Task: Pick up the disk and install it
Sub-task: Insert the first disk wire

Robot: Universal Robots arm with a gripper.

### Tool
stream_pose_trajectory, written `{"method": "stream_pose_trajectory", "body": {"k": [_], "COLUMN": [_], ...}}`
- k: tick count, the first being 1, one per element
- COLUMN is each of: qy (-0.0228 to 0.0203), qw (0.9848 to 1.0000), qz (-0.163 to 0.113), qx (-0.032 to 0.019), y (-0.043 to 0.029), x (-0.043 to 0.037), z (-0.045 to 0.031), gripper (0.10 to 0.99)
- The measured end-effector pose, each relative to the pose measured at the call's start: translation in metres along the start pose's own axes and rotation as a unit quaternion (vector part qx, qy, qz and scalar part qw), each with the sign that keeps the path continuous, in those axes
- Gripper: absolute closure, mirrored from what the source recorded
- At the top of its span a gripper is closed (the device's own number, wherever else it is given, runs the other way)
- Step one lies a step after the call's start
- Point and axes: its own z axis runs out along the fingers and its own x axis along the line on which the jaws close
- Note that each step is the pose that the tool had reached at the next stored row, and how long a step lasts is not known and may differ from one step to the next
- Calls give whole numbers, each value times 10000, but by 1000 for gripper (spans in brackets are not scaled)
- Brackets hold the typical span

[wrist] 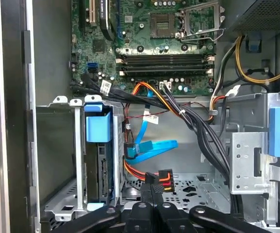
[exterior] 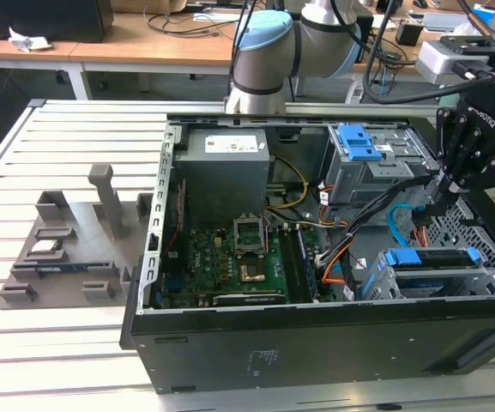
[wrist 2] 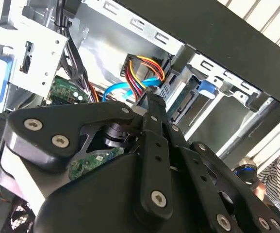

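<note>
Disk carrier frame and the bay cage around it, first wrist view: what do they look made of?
The disk's carrier frame looks like moulded plastic: bright uniform blue, soft satin sheen, rounded edges. The bay cage looks like bare sheet metal, probably steel: dull grey, thin folded tabs, punched holes.

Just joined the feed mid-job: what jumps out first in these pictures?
An open computer case lies on the slatted table, green motherboard exposed. The black hand reaches into its end at the exterior view's right, fingers together over orange and blue cables. Beside it, the disk with its blue frame sits in a grey drive cage.
</note>
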Motion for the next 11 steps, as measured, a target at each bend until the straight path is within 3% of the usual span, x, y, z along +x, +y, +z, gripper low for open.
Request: {"method": "stream_pose_trajectory", "body": {"k": [5,8,9,11], "qy": [1,1,1,1], "qw": [10000,10000,10000,10000], "qz": [-1,-1,-1,-1], "qx": [0,0,0,0], "y": [-1,0,-1,0], "x": [-1,-1,-1,-1], "z": [5,6,7,8], "gripper": [973,851,851,725]}}
